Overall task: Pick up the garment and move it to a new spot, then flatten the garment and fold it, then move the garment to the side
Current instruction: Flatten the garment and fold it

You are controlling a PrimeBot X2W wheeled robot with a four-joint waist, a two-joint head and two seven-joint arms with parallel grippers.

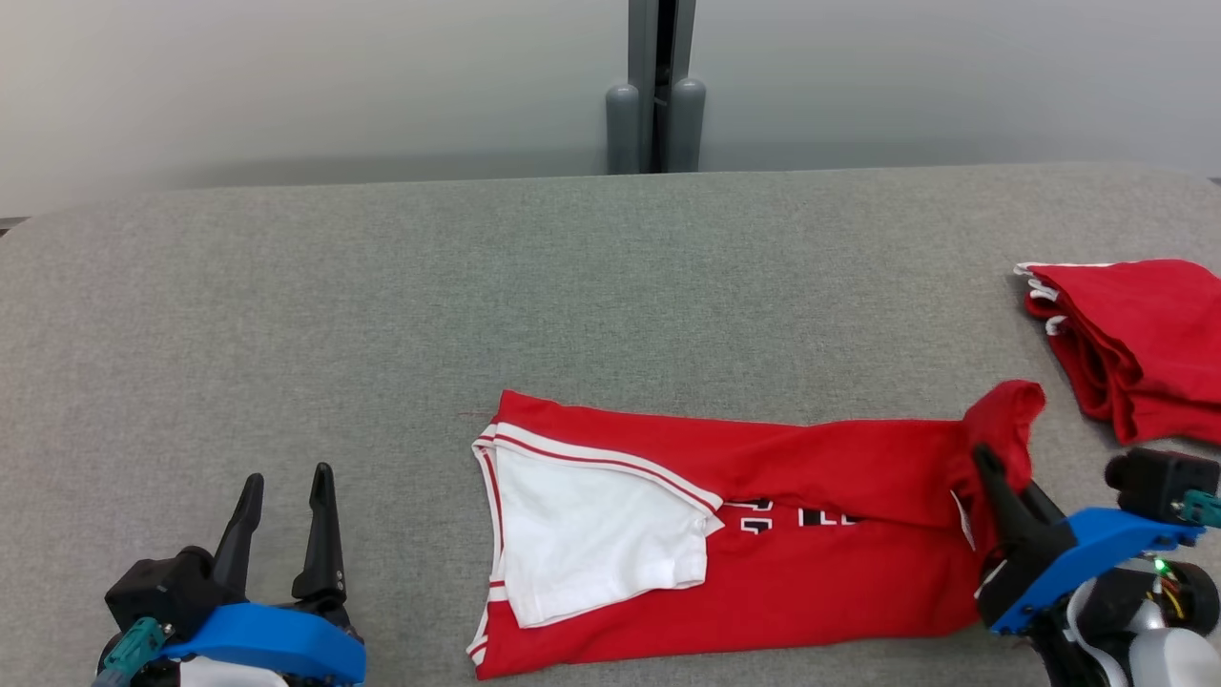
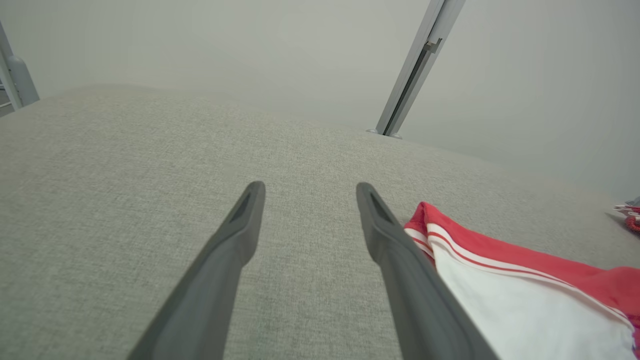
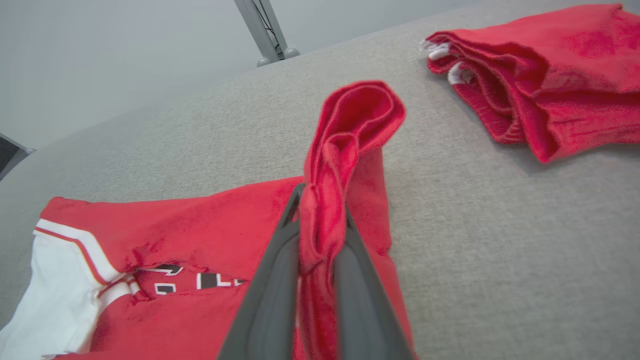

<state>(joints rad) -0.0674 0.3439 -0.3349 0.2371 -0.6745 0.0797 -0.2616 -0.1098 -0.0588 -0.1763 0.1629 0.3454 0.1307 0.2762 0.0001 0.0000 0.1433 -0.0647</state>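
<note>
Jersey point(image 1: 763, 534), red, with a white sleeve laid over its front, lies at 6 o'clock on the grey counter point(image 1: 382, 286). Right gripper point(image 3: 322, 210) is clamped on a bunched fold at the jersey's 3 o'clock end, lifted off the surface. Left gripper point(image 1: 286, 477) at 8 o'clock has its jaws spread, holding nothing. Folded red garments point(image 1: 1135, 334) lie apart at 3 o'clock.

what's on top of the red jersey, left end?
A white sleeve with red-striped trim lies folded flat over the red jersey. The black lettering beside it is partly covered by folds; the fabric under the sleeve can't be seen.
</note>
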